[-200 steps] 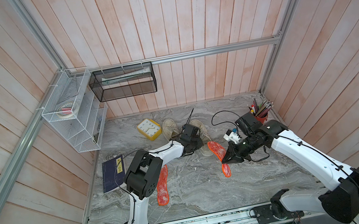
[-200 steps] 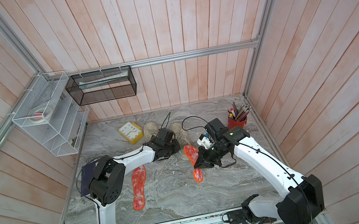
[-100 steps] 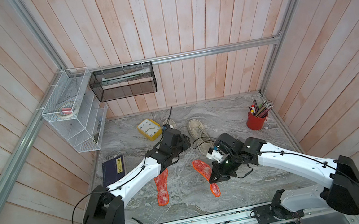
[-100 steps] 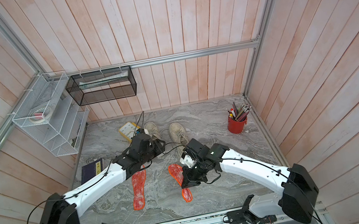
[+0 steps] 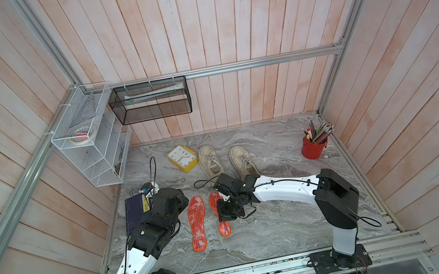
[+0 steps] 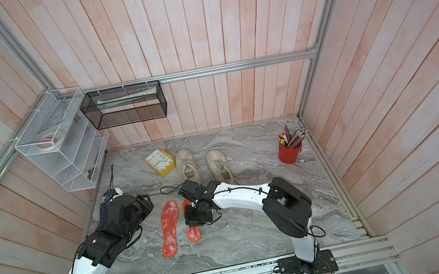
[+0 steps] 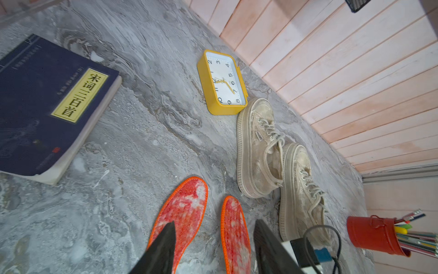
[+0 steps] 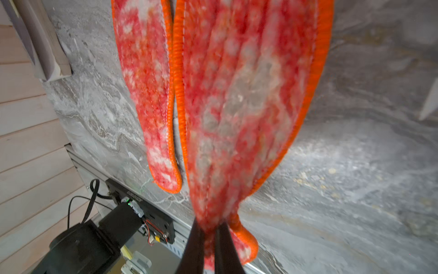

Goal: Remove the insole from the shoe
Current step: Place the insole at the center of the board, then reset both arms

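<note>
Pinching red insole (image 8: 237,118), right end effector (image 8: 209,229) beside second insole (image 8: 147,83)

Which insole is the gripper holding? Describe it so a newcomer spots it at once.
On the grey marble table, on the robot's side of the pair of beige shoes, two red insoles with orange edging are side by side. The one meant is the insole nearer the right arm, pinched in the right gripper; its neighbour lies flat with no gripper on it.

Robot test cell dressed as a home corner: aluminium framing (image 5: 260,61) on plank walls (image 5: 207,24), marble-pattern counter (image 5: 282,224), arm-base rail (image 5: 251,273) at 6 o'clock, wire shelf (image 5: 93,154) at 10 o'clock.
</note>
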Tool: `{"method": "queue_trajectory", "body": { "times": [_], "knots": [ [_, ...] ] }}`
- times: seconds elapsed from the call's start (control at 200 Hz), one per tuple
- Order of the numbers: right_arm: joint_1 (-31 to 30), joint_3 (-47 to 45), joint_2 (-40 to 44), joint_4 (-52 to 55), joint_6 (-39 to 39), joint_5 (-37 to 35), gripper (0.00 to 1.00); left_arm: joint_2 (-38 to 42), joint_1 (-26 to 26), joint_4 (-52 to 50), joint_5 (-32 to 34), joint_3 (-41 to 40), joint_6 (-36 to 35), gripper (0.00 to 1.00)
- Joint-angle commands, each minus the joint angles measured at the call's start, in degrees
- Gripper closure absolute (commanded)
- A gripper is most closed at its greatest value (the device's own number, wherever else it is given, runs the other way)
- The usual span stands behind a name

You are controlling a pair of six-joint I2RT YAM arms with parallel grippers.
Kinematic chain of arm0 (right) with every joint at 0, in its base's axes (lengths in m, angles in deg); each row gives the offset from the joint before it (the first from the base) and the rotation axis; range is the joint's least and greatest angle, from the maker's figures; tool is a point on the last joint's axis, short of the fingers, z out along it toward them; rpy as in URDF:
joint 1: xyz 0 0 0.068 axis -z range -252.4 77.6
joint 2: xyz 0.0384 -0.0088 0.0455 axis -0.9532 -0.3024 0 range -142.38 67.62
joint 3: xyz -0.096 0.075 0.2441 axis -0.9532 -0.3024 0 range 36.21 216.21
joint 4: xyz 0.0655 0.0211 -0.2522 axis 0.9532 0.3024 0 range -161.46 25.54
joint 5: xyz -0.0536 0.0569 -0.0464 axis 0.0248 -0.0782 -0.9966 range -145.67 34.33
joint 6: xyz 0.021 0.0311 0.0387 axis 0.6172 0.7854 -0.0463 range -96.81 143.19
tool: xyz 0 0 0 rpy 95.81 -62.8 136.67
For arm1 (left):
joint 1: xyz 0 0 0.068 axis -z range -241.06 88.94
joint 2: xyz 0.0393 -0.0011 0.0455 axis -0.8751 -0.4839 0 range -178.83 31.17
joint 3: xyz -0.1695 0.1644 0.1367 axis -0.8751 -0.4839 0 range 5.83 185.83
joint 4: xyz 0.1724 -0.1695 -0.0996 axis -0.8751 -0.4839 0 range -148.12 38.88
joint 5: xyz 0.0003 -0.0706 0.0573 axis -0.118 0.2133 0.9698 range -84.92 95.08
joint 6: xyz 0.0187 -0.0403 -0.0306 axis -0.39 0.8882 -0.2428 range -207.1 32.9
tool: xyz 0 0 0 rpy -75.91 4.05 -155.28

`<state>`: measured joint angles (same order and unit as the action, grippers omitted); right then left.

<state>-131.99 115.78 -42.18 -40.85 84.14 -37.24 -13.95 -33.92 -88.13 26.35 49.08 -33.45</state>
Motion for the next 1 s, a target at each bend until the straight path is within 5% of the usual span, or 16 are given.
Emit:
{"method": "queue_trajectory", "body": {
  "times": [0.0, 0.19, 0.31, 0.435, 0.52, 0.64, 0.73, 0.84, 0.995],
  "knots": [
    [-1.33, 2.93, -3.86, 0.69, 2.82, -1.99, 0.83, 1.31, -0.24, -3.47, 1.54, -2.24, 1.45, 0.44],
    [-1.89, 5.61, -5.77, 1.88, 1.75, -0.35, 0.57, 0.44, -0.47, -2.66, 0.44, -1.64, -0.39, 0.44],
    [-1.91, 4.58, -1.81, 4.37, 0.63, -1.63, 0.44, -1.99, -1.39, 1.54, -4.63, -1.39, -2.6, 0.33],
    [-1.86, 0.85, 6.04, 5.32, -0.59, -4.05, 0.4, -5.66, -1.94, 6.05, -9.61, -1.76, -3.64, 0.3],
    [-1.67, -2.08, 14.17, 7.1, -3.43, -12.29, 0.41, -6.78, -2.14, 8.56, -9.47, -2.48, -4.84, 0.3],
    [1.19, -10.39, 27.69, 7.64, -9.95, -34.38, 0.44, -6.3, -5.23, 17.23, -5.68, -5.29, -11.21, 0.3],
    [10.47, -20.13, 37.73, -1.16, -22.43, -40.5, 0.44, -6.96, -7.57, 28.06, 0.12, -8.75, -20.99, 0.27],
    [29.48, -30.67, 44.63, -15.87, -34.64, -36.86, 0.44, -9.75, -10.48, 37.99, 6.04, -10.81, -33.59, 0.12],
    [45.79, -43.85, 41.86, -42.57, -53.85, -33.93, 0.4, -15.07, -19.48, 47.17, -1.21, -13.03, -44.03, 0.0]
  ]
}}
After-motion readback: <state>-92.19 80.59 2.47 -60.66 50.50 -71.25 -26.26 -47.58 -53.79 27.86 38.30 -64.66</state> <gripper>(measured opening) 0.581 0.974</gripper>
